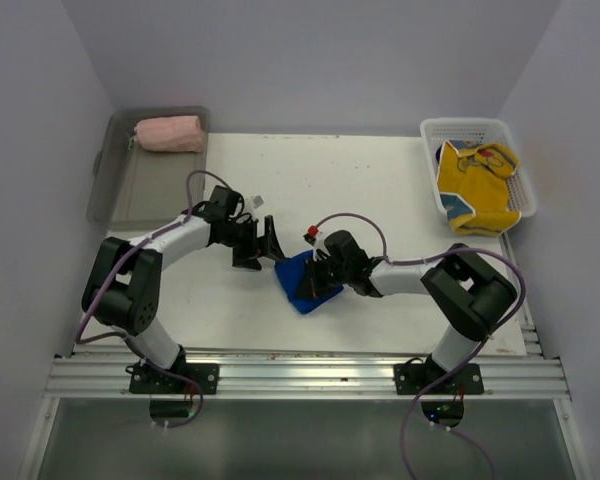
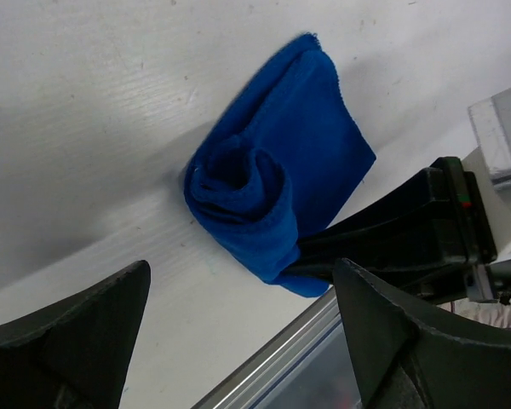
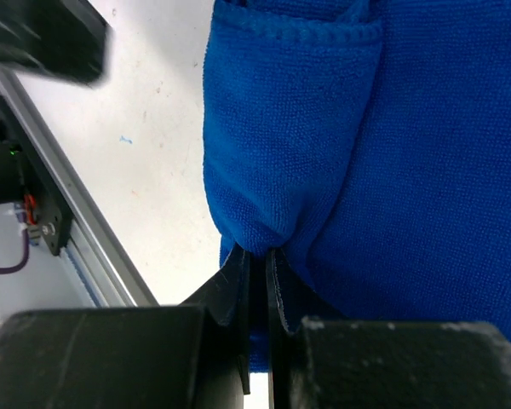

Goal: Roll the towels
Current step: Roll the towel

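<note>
White table (image 1: 380, 180), near to far: we have the blue towel (image 2: 272, 196) mid-table, partly rolled with its spiral end showing. The right hand (image 3: 257, 256) is pinched tight on its edge, and the left hand (image 2: 238, 285) is wide, just off the roll, holding nothing. We judge this roll only begun; next calls for rolling up the rest of it, then fetching the yellow towel (image 1: 477, 185), crumpled in the basket (image 1: 460, 127) far right. Far left, the pink towel (image 1: 168, 133) lies rolled in the tray (image 1: 130, 195).

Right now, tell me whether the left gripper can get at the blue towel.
Probably yes. The left gripper hangs open right beside the blue towel, with nothing between them; the right gripper pinches another edge, off to the side.
</note>
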